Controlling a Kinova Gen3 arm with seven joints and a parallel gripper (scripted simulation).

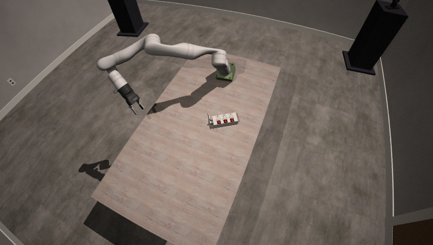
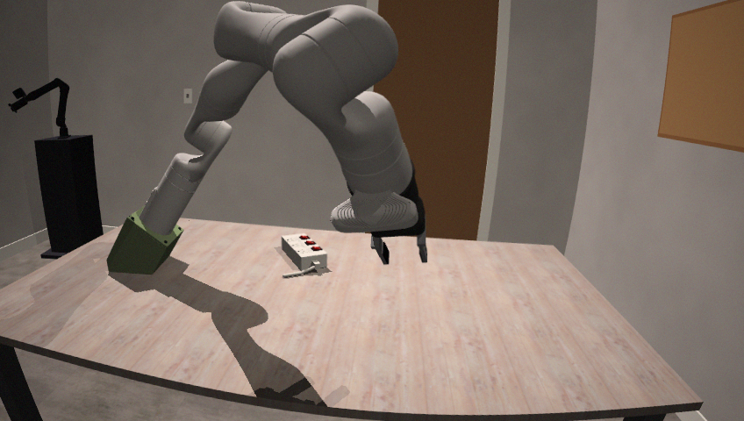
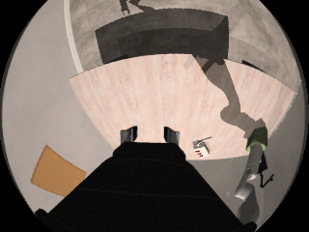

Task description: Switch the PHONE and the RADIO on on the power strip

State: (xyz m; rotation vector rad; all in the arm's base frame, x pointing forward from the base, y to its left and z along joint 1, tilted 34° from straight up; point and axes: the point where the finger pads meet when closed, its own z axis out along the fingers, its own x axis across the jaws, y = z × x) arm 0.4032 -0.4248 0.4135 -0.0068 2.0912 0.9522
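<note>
With its fingers spread wide and holding nothing, the gripper [image 1: 137, 108] hangs well apart from the power strip [image 1: 224, 119] lying flat mid-table, where a careless push could shove it or flip the wrong switch.

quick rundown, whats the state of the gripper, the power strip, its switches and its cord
gripper: open wide, holding nothing, out past the table's edge, apart from the strip
power strip: lying flat on the table, right way up
three red switches: untouched; on or off too small to tell
cord stub: lying on the table at one end of the strip
</note>
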